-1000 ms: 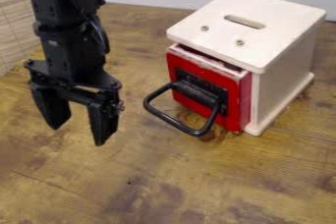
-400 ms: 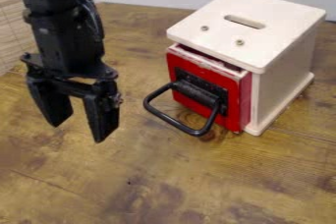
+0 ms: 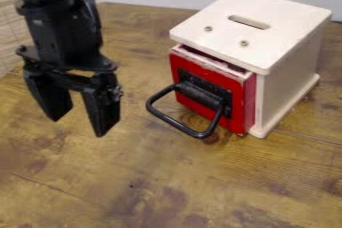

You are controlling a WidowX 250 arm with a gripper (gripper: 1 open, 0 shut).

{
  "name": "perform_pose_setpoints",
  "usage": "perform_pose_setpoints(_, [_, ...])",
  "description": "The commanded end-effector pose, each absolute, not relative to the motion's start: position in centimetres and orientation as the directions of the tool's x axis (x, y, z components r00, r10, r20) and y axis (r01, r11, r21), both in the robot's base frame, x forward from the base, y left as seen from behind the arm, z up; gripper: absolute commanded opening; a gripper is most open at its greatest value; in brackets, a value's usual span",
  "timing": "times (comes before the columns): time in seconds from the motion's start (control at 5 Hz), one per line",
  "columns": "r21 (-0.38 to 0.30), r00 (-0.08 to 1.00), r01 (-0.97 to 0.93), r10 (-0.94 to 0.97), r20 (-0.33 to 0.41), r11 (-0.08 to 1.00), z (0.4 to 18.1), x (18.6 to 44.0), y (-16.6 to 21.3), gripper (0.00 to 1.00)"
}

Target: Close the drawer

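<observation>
The drawer (image 3: 207,89) has a red front with a dark recessed panel and sits in a cream-white box (image 3: 261,42). It stands pulled out a little from the box face. Its black loop handle (image 3: 182,111) hangs forward and down toward the table. My gripper (image 3: 72,112) is black, points down and is open, with nothing between its fingers. It hovers above the wooden table, to the left of the handle and apart from it.
The wooden table (image 3: 201,187) extends in front and to the left. The box's slotted top (image 3: 249,20) has two small screws. A light wall runs along the back.
The gripper has drifted slightly left and up, staying open. The drawer and handle have not moved.
</observation>
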State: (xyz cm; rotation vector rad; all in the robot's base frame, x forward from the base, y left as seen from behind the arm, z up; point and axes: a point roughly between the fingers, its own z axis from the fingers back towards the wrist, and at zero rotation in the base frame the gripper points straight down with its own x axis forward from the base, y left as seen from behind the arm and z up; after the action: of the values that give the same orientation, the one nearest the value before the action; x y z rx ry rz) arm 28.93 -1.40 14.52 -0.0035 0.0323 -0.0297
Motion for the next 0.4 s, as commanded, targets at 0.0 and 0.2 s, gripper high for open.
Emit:
perform_pose_setpoints(0.0, [0.045,1.0,-0.004,0.004,-0.003,0.999,15.1,29.88,-0.31,1.0])
perform_pose_setpoints(0.2, [0.059,1.0,-0.029,0.029,-0.004,0.998,14.44,30.25,0.07,1.0])
